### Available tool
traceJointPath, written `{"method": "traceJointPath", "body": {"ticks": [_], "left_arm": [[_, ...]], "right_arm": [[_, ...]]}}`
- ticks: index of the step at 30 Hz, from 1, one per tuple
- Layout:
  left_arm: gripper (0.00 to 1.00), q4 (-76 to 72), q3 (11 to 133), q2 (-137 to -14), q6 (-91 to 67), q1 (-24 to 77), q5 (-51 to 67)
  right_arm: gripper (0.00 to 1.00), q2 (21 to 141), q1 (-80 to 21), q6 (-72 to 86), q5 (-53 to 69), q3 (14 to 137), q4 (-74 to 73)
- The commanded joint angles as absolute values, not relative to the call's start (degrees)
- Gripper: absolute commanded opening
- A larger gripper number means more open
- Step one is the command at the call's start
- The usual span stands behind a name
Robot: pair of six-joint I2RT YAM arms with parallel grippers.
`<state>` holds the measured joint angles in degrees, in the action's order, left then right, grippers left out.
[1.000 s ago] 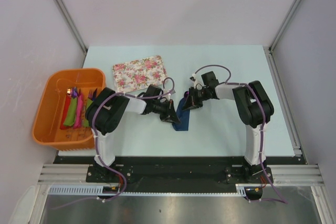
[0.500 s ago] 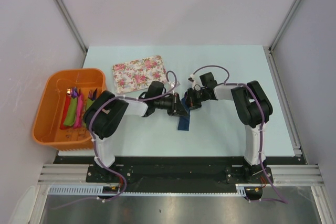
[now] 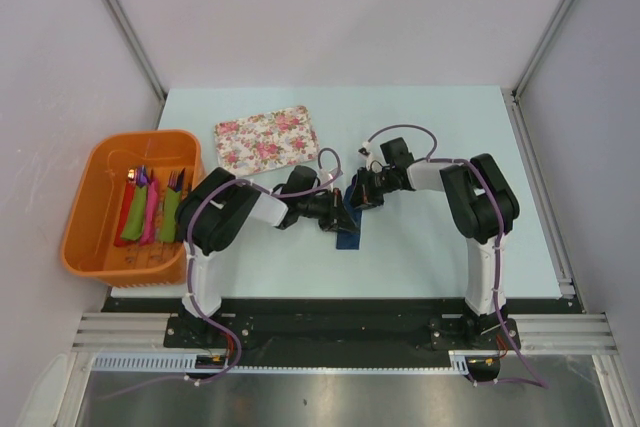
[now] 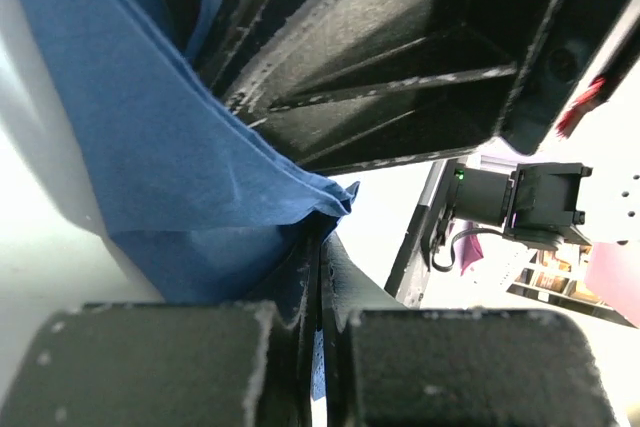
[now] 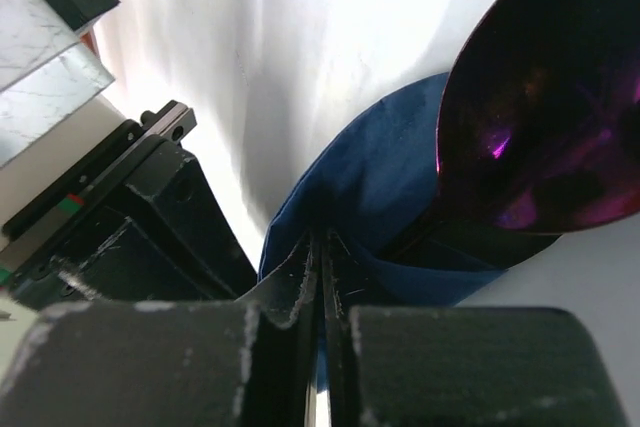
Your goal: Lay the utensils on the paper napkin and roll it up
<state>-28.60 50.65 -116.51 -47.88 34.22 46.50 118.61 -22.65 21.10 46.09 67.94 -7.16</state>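
Navy napkin lay mid-table, folded around a purple spoon. From opposite sides the left gripper and right gripper each pinched a fold of it, jaws clamped together, probably to hold the wrap tight for rolling.

- paper napkin: matt navy, soft, creased.
- spoon: glossy purple mirror-finish metal.
- left tool, right tool: matt black, scuffed.
- basket: smooth orange plastic.
- worktop: pale, matt.
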Motion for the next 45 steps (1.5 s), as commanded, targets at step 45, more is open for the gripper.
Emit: {"method": "traceJointPath", "body": {"ticks": [45], "left_arm": [[0.0,-29.09,51.68,-114.53,-45.08,34.01,46.5]], "right_arm": [[0.03,120.94,-19.25,25.75,46.32,64.07,-1.67]]}}
